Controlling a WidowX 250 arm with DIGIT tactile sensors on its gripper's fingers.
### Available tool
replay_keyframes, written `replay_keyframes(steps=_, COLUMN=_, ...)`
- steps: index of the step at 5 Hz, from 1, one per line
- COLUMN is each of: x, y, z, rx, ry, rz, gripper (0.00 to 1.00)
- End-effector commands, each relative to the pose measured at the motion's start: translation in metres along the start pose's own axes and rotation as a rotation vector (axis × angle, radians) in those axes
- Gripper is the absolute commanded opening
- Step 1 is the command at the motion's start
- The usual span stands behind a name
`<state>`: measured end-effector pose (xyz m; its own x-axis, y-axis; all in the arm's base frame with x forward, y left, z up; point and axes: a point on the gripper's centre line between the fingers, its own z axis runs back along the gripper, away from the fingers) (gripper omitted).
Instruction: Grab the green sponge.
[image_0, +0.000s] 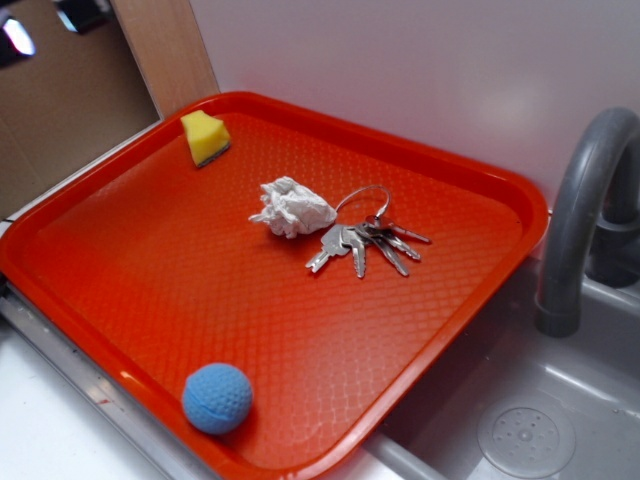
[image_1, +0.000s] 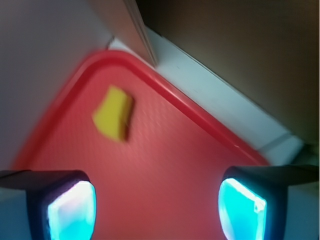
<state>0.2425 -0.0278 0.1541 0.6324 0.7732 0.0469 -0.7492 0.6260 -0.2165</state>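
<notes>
the gripper (image_1: 157, 210) shows in the wrist view, its two fingers (image_1: 70, 207) set wide apart at the bottom edge with nothing between them but bare red tray (image_1: 165, 165); it has hold of nothing. the sponge (image_1: 115, 112), a small yellow wedge with a thin dark layer on one face, lies ahead of the tool and a little toward its left finger, well clear of both pads, near the tray's rounded far corner. that view is blurred. from the exterior view the sponge (image_0: 205, 137) rests flat on the tray beside its rim; the tool's two fingertips show at the top left there. also on the tray: a crumpled white paper wad (image_0: 292, 208), a bunch of keys (image_0: 365, 240) just beside it, and a blue dimpled ball (image_0: 217, 398) near the opposite edge. a grey faucet (image_0: 580, 210) stands off the tray.
</notes>
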Motion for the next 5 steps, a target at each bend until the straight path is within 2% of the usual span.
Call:
replay_keyframes(steps=1, x=0.032, y=-0.036, z=-0.044, rx=0.035, ry=-0.11, rz=0.029, gripper=1.0)
replay_keyframes(steps=3, x=0.02, y=-0.056, z=-0.098, rx=0.101, ry=-0.094, rz=-0.027, gripper=1.0)
replay_keyframes(steps=5, x=0.012, y=-0.054, z=-0.127, rx=0.165, ry=-0.053, rz=-0.03, gripper=1.0)
